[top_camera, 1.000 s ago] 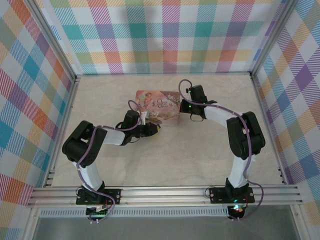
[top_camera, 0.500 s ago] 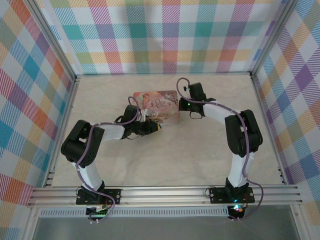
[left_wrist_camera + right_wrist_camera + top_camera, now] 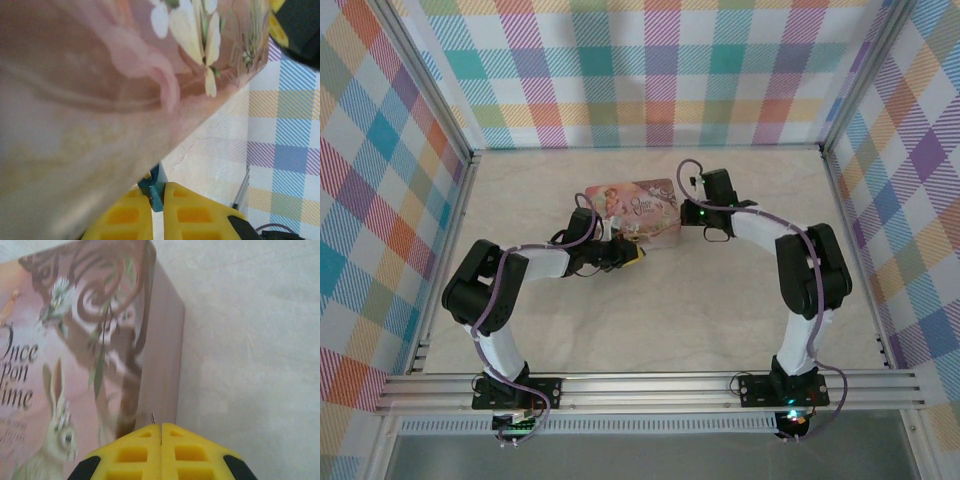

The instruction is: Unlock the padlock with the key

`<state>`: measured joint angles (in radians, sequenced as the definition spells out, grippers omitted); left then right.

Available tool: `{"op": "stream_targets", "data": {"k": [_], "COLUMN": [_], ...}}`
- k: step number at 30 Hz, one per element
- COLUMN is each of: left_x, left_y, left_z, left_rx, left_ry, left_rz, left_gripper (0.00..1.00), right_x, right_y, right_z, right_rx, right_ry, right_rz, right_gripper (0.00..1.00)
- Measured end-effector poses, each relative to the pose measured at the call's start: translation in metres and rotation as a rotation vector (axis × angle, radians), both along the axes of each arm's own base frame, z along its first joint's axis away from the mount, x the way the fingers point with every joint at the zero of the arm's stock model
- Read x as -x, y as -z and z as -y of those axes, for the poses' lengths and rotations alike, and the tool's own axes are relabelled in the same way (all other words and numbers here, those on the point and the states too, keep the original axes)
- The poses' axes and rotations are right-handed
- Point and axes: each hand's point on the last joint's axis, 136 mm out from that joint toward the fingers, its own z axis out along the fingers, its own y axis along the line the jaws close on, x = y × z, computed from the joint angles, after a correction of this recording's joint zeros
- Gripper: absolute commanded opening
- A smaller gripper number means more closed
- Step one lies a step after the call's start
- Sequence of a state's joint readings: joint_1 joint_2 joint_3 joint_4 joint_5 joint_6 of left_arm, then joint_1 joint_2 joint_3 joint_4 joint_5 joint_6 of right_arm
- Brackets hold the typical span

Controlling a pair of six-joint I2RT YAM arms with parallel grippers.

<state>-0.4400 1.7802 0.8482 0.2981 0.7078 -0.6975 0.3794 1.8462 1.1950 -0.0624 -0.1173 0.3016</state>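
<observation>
Padlock [image 3: 152, 416]: small teal piece at tin [image 3: 75, 365] edge

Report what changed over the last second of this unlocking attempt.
The pink tin turned slightly counter-clockwise in the top view, and the left arm's elbow shifted left. Unchanged: the left gripper keeps its fingers pinched on a small teal piece at the tin's near edge. The right gripper stays shut at the tin's right side.
</observation>
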Motion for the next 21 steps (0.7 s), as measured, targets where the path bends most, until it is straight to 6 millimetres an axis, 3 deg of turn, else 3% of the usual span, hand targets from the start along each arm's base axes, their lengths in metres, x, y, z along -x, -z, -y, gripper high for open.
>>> {"op": "stream_targets", "data": {"k": [6, 21], "left_x": [-0.004, -0.009], "left_y": [-0.007, -0.012], "left_z": [0.003, 0.006], "left_rx": [0.038, 0.076], "left_ry": [-0.022, -0.043], "left_rz": [-0.014, -0.025], "left_gripper": [0.04, 0.04], "right_x": [0.024, 0.075], "right_y": [-0.013, -0.035], "right_z": [0.007, 0.025], "right_rx": [-0.028, -0.113], "right_ry": [-0.009, 0.012], "right_rz": [0.008, 0.022], "right_gripper": [0.00, 0.00]}}
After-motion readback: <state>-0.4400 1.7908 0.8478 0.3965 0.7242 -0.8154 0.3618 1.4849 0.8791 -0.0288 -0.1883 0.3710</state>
